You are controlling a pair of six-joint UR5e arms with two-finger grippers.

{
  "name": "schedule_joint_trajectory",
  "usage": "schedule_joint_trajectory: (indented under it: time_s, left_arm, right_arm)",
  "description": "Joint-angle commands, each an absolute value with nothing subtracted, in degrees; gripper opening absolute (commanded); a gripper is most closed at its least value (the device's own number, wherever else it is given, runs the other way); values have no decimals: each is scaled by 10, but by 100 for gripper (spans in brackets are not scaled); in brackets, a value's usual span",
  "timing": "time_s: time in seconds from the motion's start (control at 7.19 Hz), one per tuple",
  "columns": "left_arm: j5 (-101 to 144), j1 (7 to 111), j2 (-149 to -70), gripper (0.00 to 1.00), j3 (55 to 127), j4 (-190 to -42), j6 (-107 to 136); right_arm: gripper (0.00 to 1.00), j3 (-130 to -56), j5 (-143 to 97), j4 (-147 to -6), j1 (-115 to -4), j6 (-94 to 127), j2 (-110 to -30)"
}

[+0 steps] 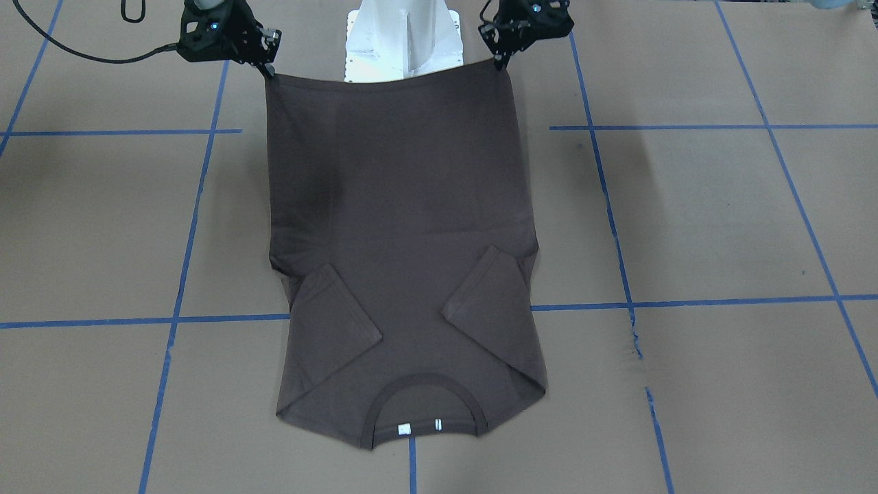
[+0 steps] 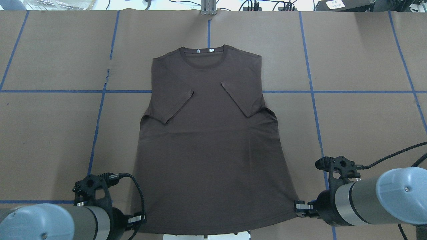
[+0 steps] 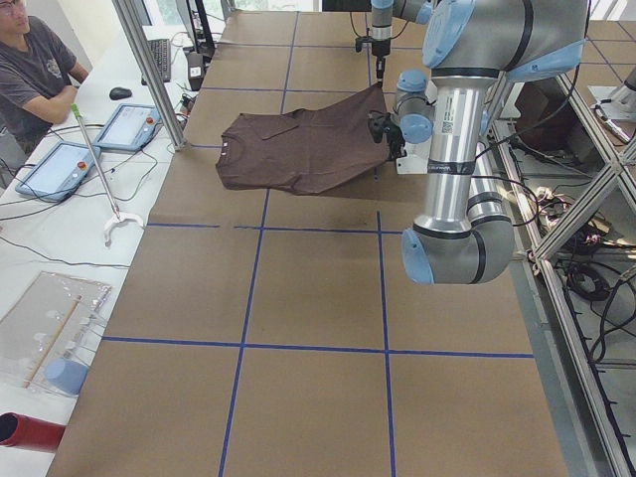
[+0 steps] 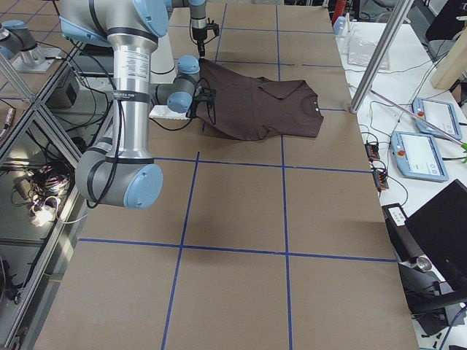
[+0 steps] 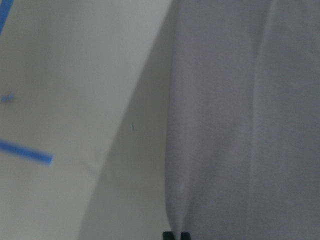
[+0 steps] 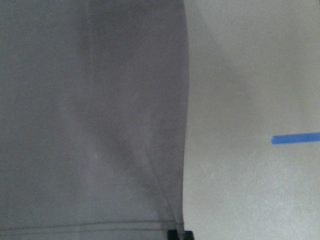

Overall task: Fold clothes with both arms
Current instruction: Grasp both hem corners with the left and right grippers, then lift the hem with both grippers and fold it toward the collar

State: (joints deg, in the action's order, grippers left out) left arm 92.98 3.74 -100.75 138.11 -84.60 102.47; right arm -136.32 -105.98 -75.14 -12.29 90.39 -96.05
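The dark brown-grey T-shirt [image 2: 206,140] is lying spread on the brown paper-covered table [image 2: 360,126], straight out in front of the white pedestal base [image 1: 405,41]. Its long axis is running directly away from that pedestal, with the hem [image 1: 384,81] nearest it and the ribbed collar [image 1: 425,378] pointing to the far side. A small white neck label [image 2: 211,50] is showing inside the neckline. Both short sleeves [image 2: 175,103] are lying folded inward over the chest, slanting toward the middle. The collar end is resting flat, while in the side views the hem end is hanging raised above the table just beside the pedestal, stretched taut between its two corners. The left gripper [image 1: 499,63] is pinching one hem corner just to one side of the pedestal, its fingers closed tight on the cloth. The right gripper [image 1: 269,71] is pinching the opposite corner on the pedestal's other side, also clamped shut on the fabric. Each wrist view is showing dark fingertips pressed together at the cloth's edge. Both silver-grey arms are reaching in low from either side of the pedestal. Blue tape lines [image 2: 333,91] are dividing the table into squares around the garment. Well apart from the pedestal, past the far table edge, a seated person [image 3: 35,60] is looking on.
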Motion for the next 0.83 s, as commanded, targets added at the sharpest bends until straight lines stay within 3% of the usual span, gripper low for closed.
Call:
schedule_joint_trajectory:
  time_s: [0.0, 0.7]
  left_arm:
    - [932, 3, -1019, 0, 1426, -789, 1026]
    - [943, 132, -1036, 0, 1385, -790, 891]
  right_arm:
    - [0, -1390, -1060, -751, -112, 902, -976]
    - [0, -1311, -1073, -752, -250, 752, -872]
